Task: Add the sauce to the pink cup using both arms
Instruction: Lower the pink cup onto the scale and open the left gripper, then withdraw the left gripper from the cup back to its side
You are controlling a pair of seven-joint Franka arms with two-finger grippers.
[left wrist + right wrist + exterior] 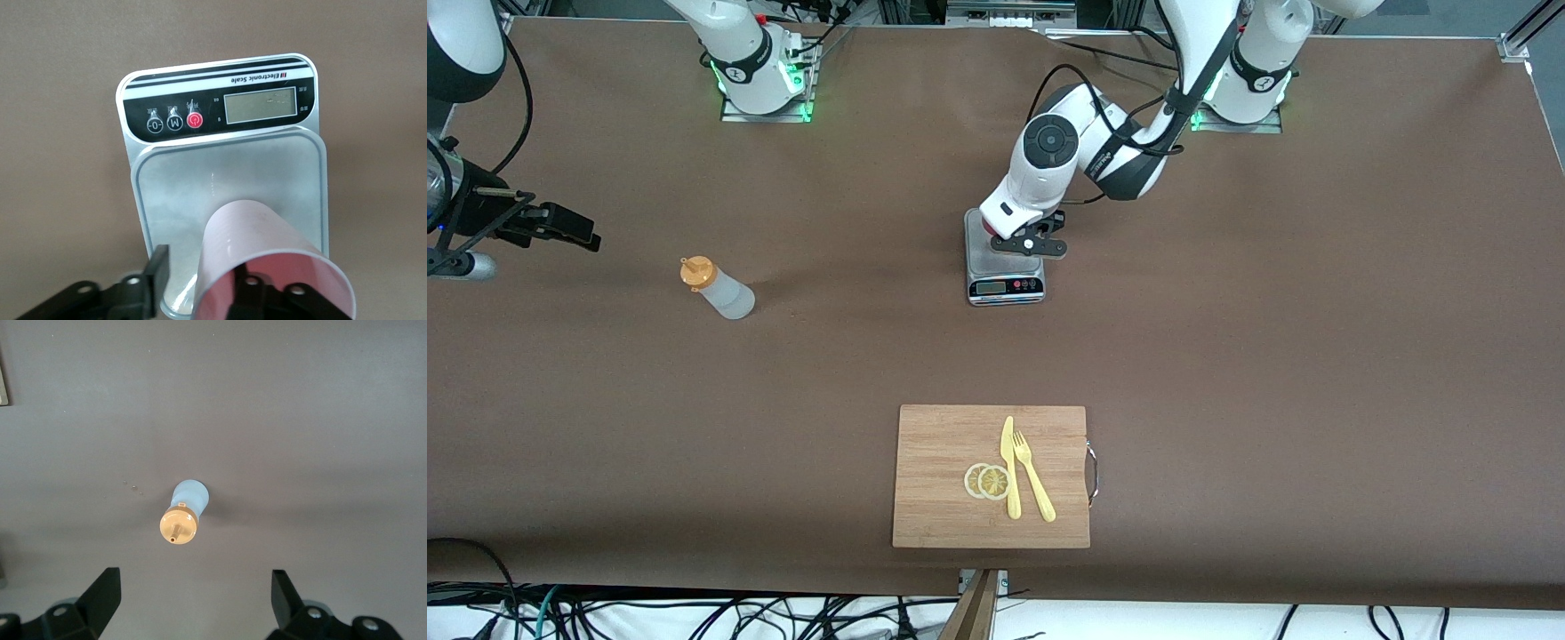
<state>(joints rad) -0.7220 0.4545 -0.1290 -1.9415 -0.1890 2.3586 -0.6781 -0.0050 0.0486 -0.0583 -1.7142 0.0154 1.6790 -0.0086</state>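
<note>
A wide brown matte table (1316, 356) fills the scene, with white arm bases along its far edge and black cables trailing off the near edge. A small translucent whitish squeeze bottle with an orange nozzle cap (719, 288) stands upright toward the right arm's end of the table. The right gripper (193, 603) hangs above it with its black fingers spread wide and nothing between them.

A small pale pink tapered plastic cup (257, 263) sits on the steel platform of a silver electronic kitchen scale with a black display strip (1005, 271) near the table's middle. The left gripper (1032, 244) is low over the scale at the cup, one finger inside it and the other outside; whether the fingers press the cup cannot be told.

Nearer the front camera lies a rectangular bamboo cutting board (943, 480) carrying two yellow lemon slices (987, 481), a yellow plastic knife (1009, 467) and a yellow plastic fork (1033, 476).
</note>
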